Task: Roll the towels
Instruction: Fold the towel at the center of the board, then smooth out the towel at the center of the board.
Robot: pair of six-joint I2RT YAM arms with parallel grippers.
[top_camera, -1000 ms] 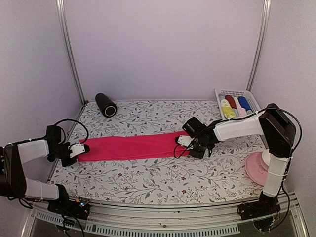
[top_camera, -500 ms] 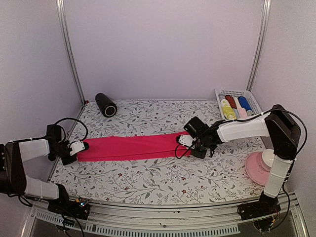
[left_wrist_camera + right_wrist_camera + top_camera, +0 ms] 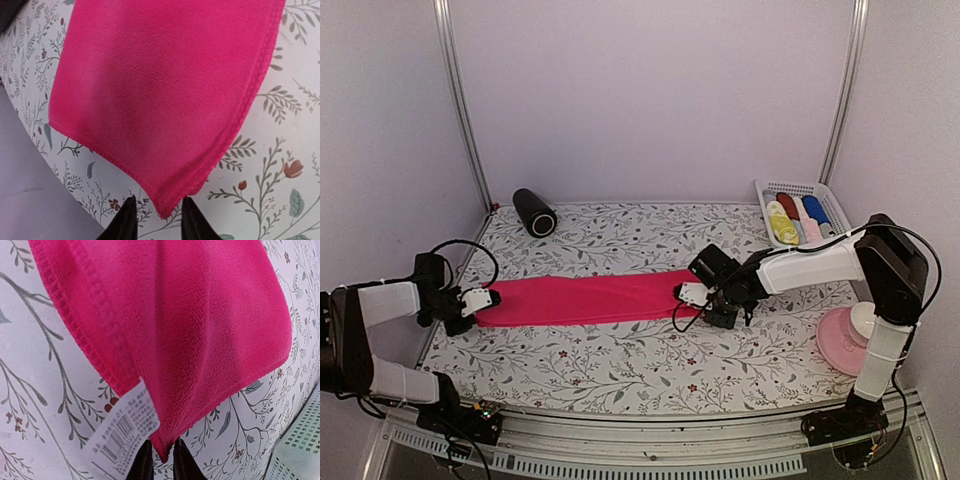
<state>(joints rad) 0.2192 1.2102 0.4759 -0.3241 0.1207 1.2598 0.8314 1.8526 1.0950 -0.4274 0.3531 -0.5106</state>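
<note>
A long hot pink towel [image 3: 585, 298] lies flat across the table, stretched left to right. My left gripper [image 3: 485, 297] is at its left end. In the left wrist view the jaws [image 3: 159, 220] stand apart, with the towel's [image 3: 160, 100] corner lying loose between the fingertips. My right gripper [image 3: 688, 291] is at the right end. There the fingers [image 3: 162, 460] are parted by a narrow gap around the towel's [image 3: 200, 330] corner, beside its white barcode label [image 3: 122, 432]. Rolled towels, yellow [image 3: 781, 221], red [image 3: 787, 205] and blue [image 3: 815, 210], lie in the basket.
A white mesh basket [image 3: 802, 186] stands at the back right corner. A black cylinder [image 3: 534, 212] lies at the back left. A pink plate [image 3: 840, 345] with a white bowl [image 3: 865, 318] sits at the right edge, behind the right arm's upright link.
Both grippers have parted their jaws from a shut pinch on the towel's ends. The right gripper has shifted slightly left. The towel stays flat.
</note>
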